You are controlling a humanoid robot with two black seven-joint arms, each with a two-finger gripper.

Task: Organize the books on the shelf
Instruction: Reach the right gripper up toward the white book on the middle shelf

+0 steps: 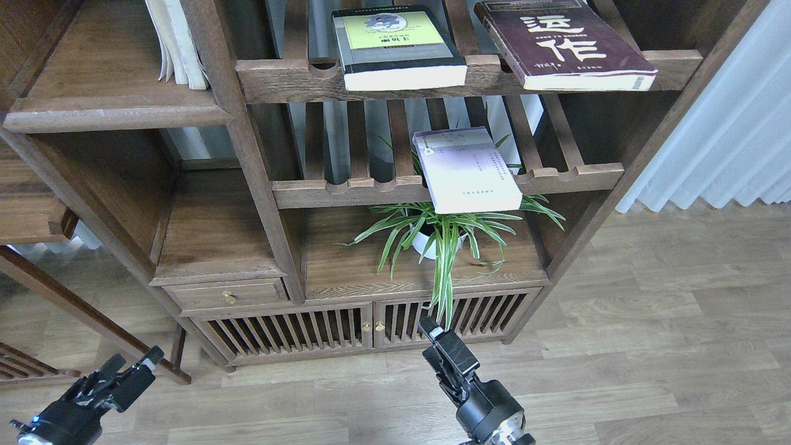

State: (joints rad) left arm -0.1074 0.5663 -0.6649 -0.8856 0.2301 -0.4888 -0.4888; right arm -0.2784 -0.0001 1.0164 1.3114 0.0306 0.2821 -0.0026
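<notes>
Three books lie scattered over the wrong levels in the head view, none of them on the solid dark brown plank shelf (111, 93) at upper left. The thick black paperback with a yellow-green panel (395, 46) and the maroon paperback with big white Chinese characters (565, 40) both rest flat on the upper slatted rack (281, 77), their lower ends overhanging its scalloped front rail. The pale lilac-pink paperback (466, 170) lies on the lower slatted rack (346, 188), tilted and jutting well past its rail.

Both arms hang low over the wooden floor (649, 309), well apart from every book. The left gripper (133, 368) shows its jaws somewhat apart and holding nothing. The right gripper (439, 340) points up toward the cabinet doors; its jaws are seen too end-on to tell whether they stand apart or together.

The lilac-pink book looks the likeliest to go wrong: a nudge from below could slide it off the rail onto the potted spider plant (435, 238) directly beneath it. The overhanging upper books could tip forward the same way.

On the plank shelf, thin cream-white books (176, 43) stand leaning at the right end, so an incoming book could knock them over. The upright post (238, 123) between rack and shelf blocks a straight sideways carry.
</notes>
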